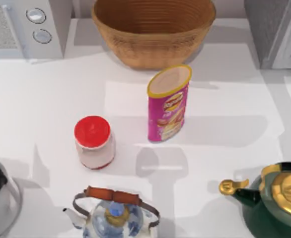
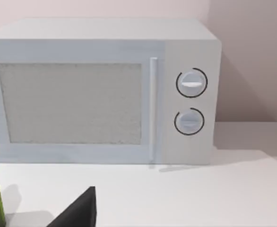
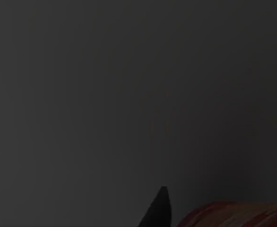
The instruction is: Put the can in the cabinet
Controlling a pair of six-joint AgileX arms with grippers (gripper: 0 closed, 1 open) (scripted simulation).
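Now, can (image 1: pixel 169 103) upright at centre of top view, on white table (image 1: pixel 46 99), free of any grip. Around it we see basket (image 1: pixel 153 30) just behind at top centre, jar (image 1: pixel 94 142) to lower left, well apart. Kettle (image 1: pixel 113 213) at bottom centre, green teapot (image 1: pixel 277 198) at lower right. Microwave (image 1: pixel 24 25) upper left; grey cabinet (image 1: pixel 277 29) upper right. Our left arm at left edge; its finger (image 2: pixel 79 210) faces microwave, jaws' spread we cannot tell. Right wrist view dark.
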